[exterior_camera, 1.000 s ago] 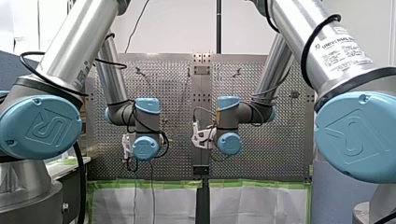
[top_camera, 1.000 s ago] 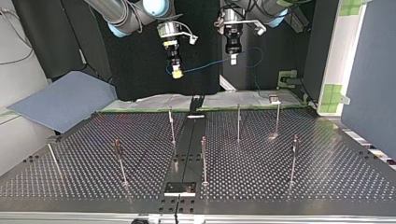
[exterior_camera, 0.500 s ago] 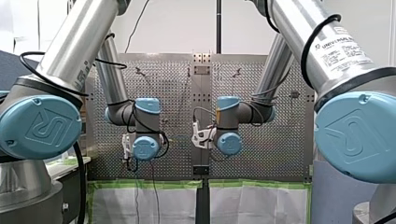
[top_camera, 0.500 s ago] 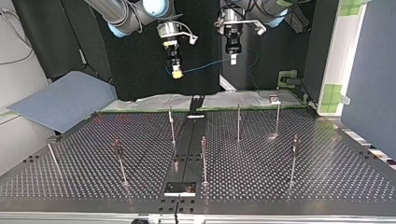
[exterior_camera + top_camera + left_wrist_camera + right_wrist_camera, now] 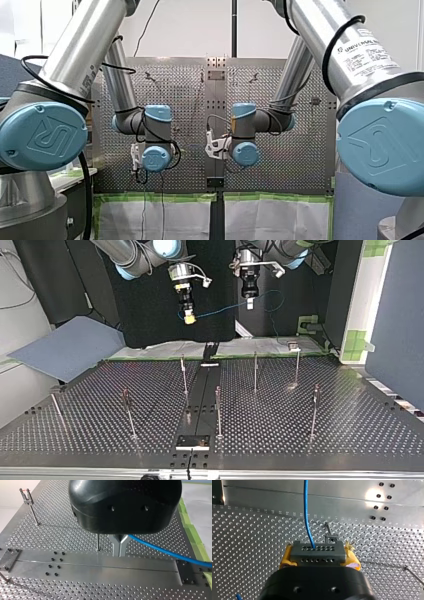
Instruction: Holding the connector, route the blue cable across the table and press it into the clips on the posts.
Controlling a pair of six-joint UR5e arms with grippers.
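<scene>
My right gripper (image 5: pixel 189 317) clamps the grey connector (image 5: pixel 317 553) between yellow pads (image 5: pixel 284 560), and the blue cable (image 5: pixel 162 549) runs from it to my left gripper (image 5: pixel 120 547), whose closed metal fingers (image 5: pixel 115 547) pinch it, both high above the posts (image 5: pixel 255 371)

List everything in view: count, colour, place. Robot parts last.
blue cable: one, blue, hanging in the air between the two pincers
connector: one, grey, between my right pincer's yellow pads
posts: seven, metal, upright across the table
table: one, silver, perforated, below the arms
sheet: one, grey-blue, beside the table at the top view's left
my left pincer: one, black with metal fingers, shut on the blue cable
my right pincer: one, black with yellow pads, shut on the connector
</scene>
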